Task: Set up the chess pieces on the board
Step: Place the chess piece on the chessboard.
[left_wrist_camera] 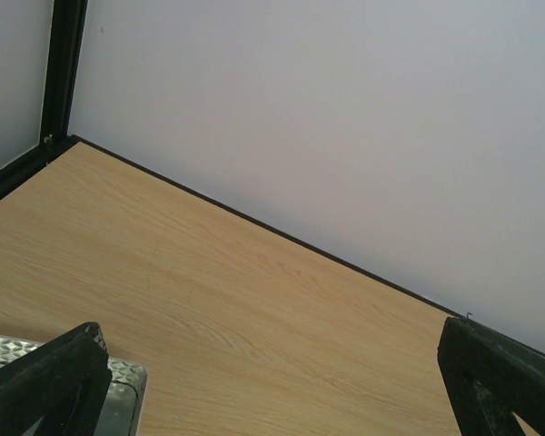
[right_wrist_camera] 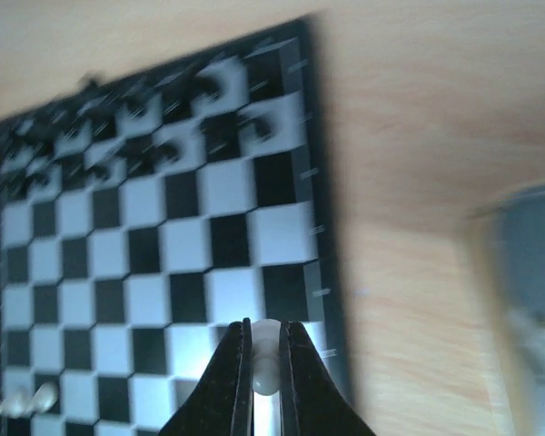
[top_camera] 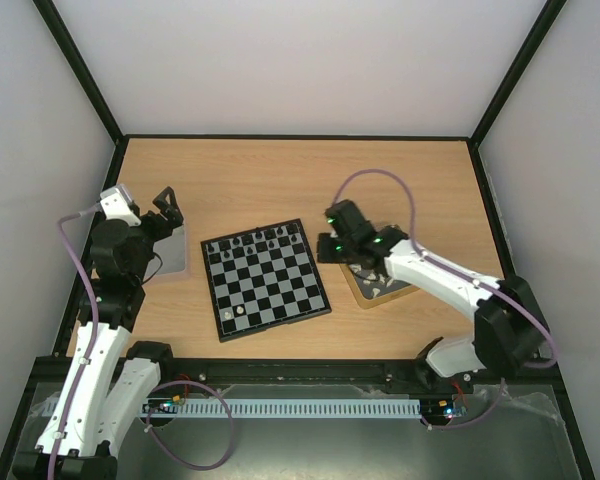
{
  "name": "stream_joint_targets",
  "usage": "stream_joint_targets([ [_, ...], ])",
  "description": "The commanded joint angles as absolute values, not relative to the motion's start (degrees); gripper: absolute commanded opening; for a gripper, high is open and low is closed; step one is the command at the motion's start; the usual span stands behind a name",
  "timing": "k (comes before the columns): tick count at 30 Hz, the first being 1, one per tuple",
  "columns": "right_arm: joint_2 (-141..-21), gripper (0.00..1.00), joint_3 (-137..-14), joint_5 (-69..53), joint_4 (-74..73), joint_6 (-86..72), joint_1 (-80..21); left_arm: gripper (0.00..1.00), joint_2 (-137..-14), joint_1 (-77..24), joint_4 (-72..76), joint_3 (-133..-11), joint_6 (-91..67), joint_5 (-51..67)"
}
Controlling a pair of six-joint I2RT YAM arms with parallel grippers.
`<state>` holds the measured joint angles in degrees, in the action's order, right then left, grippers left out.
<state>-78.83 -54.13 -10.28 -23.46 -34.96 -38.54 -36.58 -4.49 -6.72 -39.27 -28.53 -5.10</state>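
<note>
The board (top_camera: 266,279) lies in the middle of the table, with several black pieces (top_camera: 257,239) along its far rows and white pieces (top_camera: 234,314) near its front left corner. My right gripper (right_wrist_camera: 265,350) is shut on a white piece (right_wrist_camera: 266,363) and holds it above the board's (right_wrist_camera: 163,236) edge squares; from above, this gripper (top_camera: 332,246) hangs by the board's right edge. Black pieces (right_wrist_camera: 154,154) show blurred at the top of the right wrist view. My left gripper (top_camera: 168,203) is open and empty above the silver tray (top_camera: 170,250), with its fingertips (left_wrist_camera: 50,381) wide apart.
A gold-rimmed tray (top_camera: 378,285) lies right of the board under my right arm. The silver tray's corner (left_wrist_camera: 118,391) shows in the left wrist view. Black frame posts and white walls enclose the table.
</note>
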Motion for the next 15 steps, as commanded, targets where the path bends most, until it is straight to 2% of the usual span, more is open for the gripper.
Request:
stream_joint_targets([
  [1,-84.74,0.02,-58.28,-10.52,-22.05,-36.04,-48.28,1.00,-36.44,-4.22,-4.92,-38.99,-28.15,-4.92],
  [8,-95.42,0.02,-64.92,-7.39,-22.52,-34.69,-61.03,1.00,-36.30,-4.22,-5.05,-38.85,-28.21,-5.00],
  [15,-102.66,0.02,-70.09,-5.56,-23.54,-34.36,-66.91,1.00,-36.08,-4.22,-5.10,-38.87,-28.17,-5.13],
])
